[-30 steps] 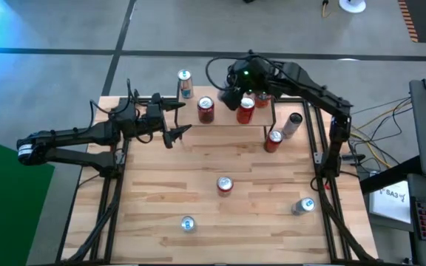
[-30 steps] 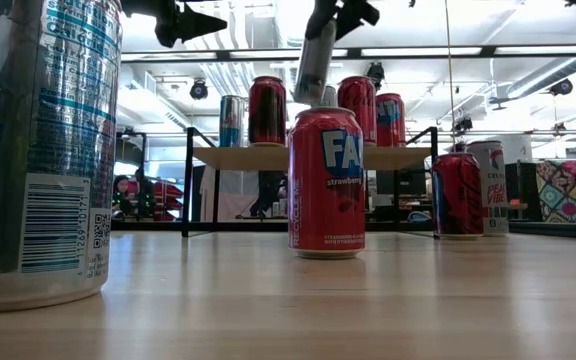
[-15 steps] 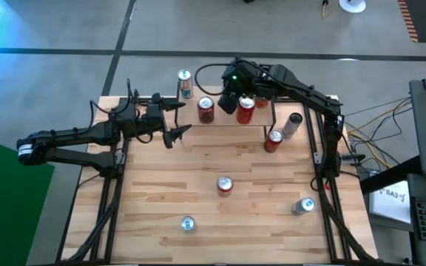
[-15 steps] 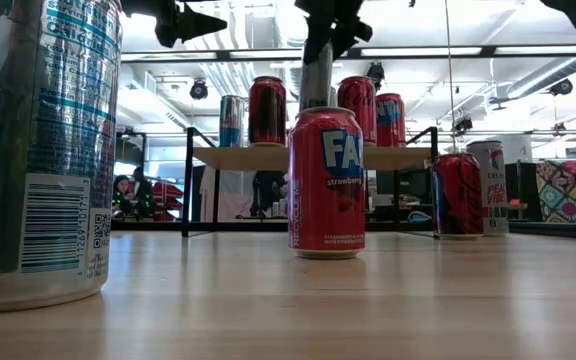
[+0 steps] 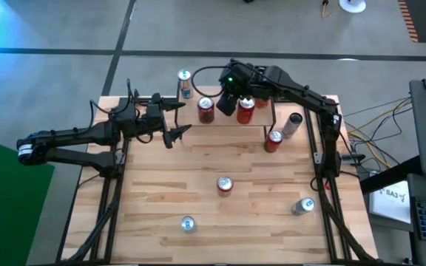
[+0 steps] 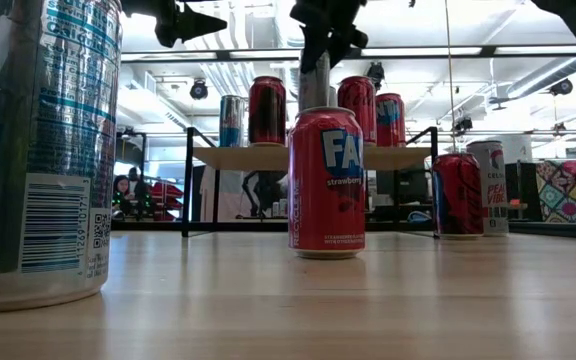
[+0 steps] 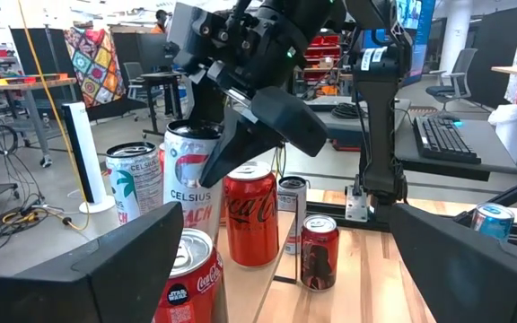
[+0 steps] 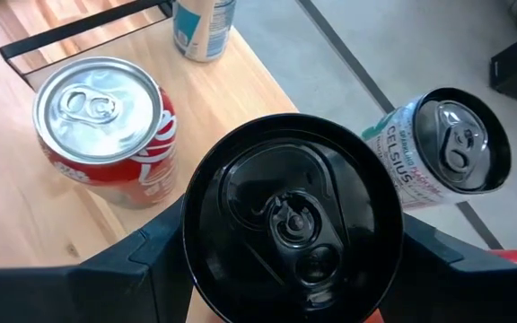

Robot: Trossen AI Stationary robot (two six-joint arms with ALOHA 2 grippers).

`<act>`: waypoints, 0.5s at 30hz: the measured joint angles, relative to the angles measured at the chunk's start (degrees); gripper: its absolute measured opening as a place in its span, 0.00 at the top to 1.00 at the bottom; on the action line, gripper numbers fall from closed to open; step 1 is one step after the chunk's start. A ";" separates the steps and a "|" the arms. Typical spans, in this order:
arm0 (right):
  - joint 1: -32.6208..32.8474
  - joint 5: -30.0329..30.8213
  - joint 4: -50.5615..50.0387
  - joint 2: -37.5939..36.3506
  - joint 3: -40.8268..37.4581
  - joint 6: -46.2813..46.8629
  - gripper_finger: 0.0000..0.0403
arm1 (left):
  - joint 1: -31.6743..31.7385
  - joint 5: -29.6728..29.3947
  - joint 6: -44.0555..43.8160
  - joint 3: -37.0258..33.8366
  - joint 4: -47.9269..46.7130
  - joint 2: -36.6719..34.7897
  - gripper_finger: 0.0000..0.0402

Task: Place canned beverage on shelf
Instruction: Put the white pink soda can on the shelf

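Note:
My right gripper (image 5: 228, 100) reaches over the shelf (image 5: 231, 121) at the table's far side, shut on a white Celsius can with a black top (image 8: 291, 215), also seen in the left wrist view (image 7: 189, 184). The shelf (image 6: 238, 157) carries a Coke can (image 8: 106, 126), another Celsius can (image 8: 447, 148) and further red cans (image 6: 373, 105). The Fanta can (image 6: 326, 182) in front hides the held can's base in the low view. My left gripper (image 5: 186, 119) hangs open, level, over the table's far left. My right gripper pinches the can's upper side wall (image 7: 206, 144), just below the black top, between its two fingers (image 8: 155, 260). The fingers slant down from above and from the table's right. The can (image 6: 315, 85) stands about upright; whether its base rests on the shelf is hidden.
On the table stand a red can (image 5: 225, 185), a blue can (image 5: 188, 223), a silver can (image 5: 302, 206), a dark red can (image 5: 274, 139) and a white can (image 5: 293, 124). A teal can (image 5: 185, 83) stands at the far left of the shelf.
My right gripper has sunk toward the shelf and shifted a little toward the table's left edge, carrying the can. The can, which leaned a second ago, now stands about upright between the shelf's cans.

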 joint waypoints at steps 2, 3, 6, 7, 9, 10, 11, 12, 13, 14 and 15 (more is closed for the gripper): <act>-0.11 0.00 -0.09 0.02 0.00 0.00 0.40 | 0.00 0.01 0.01 0.00 -0.01 0.00 0.05; -0.13 0.00 -0.12 0.02 -0.15 -0.02 0.40 | 0.00 0.01 -0.01 0.00 -0.01 0.00 0.05; -0.13 -0.06 -0.40 0.17 -0.58 -0.03 0.40 | 0.00 0.01 -0.01 0.00 -0.06 0.00 0.05; -0.13 -0.11 -0.39 0.23 -0.66 -0.02 0.40 | 0.00 0.01 -0.01 0.00 -0.08 0.00 0.05; -0.17 -0.16 -0.35 0.24 -0.68 0.01 0.40 | 0.00 0.01 0.00 -0.02 -0.08 0.00 0.05; -0.15 -0.15 -0.32 0.24 -0.68 0.01 0.40 | 0.00 0.02 0.01 -0.02 -0.08 0.00 0.05; -0.17 -0.15 -0.29 0.24 -0.68 0.01 0.40 | 0.00 0.03 -0.01 -0.02 -0.10 0.00 0.05; -0.17 -0.13 -0.24 0.24 -0.68 -0.01 0.40 | 0.00 0.04 -0.01 -0.02 -0.10 0.00 0.05; -0.17 -0.13 -0.22 0.24 -0.68 -0.03 0.40 | 0.00 0.04 -0.01 -0.03 -0.10 0.00 0.05; -0.17 -0.13 -0.24 0.24 -0.68 -0.03 0.40 | 0.00 0.04 -0.01 -0.04 -0.11 0.00 0.05; -0.19 -0.13 -0.28 0.24 -0.68 -0.02 0.40 | 0.00 0.04 -0.01 -0.07 -0.13 0.00 0.05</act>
